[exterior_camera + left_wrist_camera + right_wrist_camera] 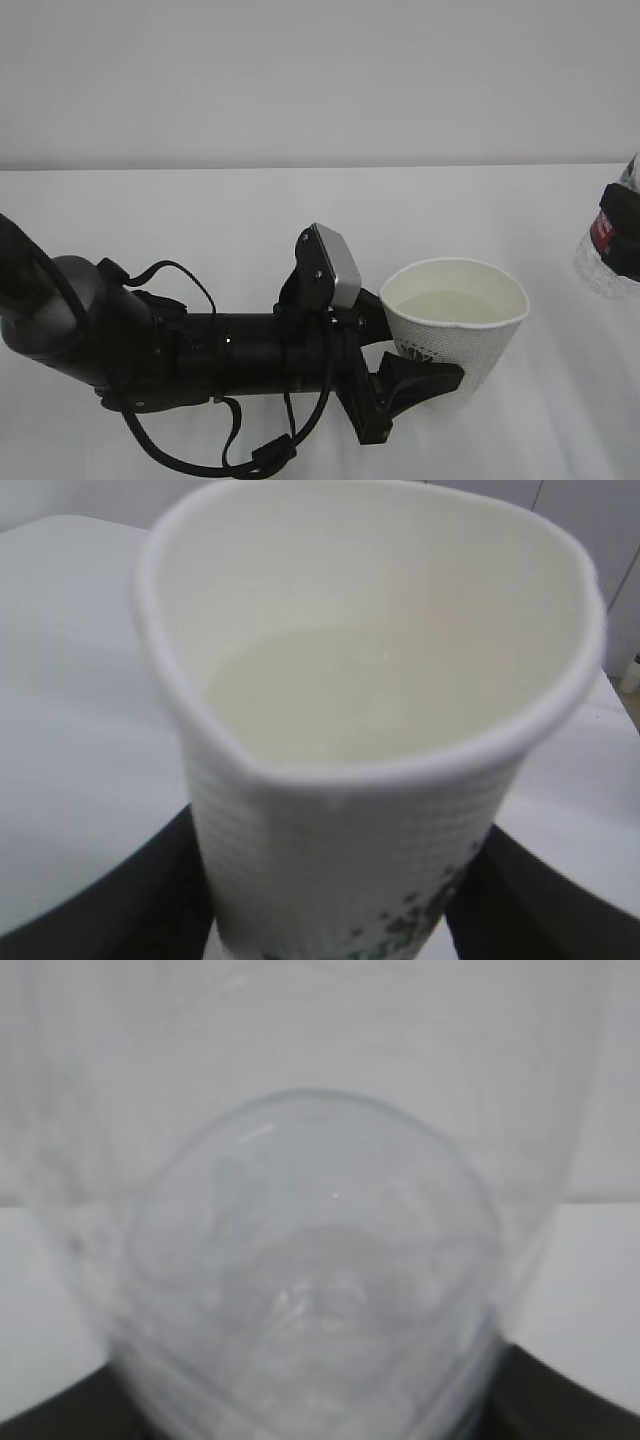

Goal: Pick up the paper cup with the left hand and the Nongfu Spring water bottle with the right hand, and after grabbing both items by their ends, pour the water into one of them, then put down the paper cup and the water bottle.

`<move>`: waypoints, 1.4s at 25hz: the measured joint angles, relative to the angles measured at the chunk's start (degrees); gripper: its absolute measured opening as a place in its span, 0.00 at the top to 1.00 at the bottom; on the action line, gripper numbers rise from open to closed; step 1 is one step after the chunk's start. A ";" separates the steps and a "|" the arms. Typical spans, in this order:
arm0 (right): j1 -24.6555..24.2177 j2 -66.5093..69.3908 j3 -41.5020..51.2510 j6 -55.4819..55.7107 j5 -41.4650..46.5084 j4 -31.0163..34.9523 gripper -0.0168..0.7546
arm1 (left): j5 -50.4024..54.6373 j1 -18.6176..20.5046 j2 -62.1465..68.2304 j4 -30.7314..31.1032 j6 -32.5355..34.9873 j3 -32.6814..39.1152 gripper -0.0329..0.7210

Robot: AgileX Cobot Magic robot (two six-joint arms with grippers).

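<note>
the paper cup [455, 318] is clamped low on its wall by the left hand [415, 375], kept upright so the water [458, 306] stays in. the nongfu spring water bottle [612, 240] is gripped by the right hand [622, 232], well apart.

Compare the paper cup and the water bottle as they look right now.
The paper cup is opaque white with green print low on its side; the water bottle is clear plastic with a red label. The cup sits fully in the exterior view, near the middle; the bottle is cut off at the right edge. The cup's rim is squeezed out of round and it holds water; the bottle's own contents cannot be told. Each sits in a gripper's hold.
</note>
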 joint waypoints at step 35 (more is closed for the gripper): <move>0.00 20.72 -0.83 1.66 -13.65 -2.03 0.48 | 0.10 0.00 0.00 -2.66 0.04 0.00 0.32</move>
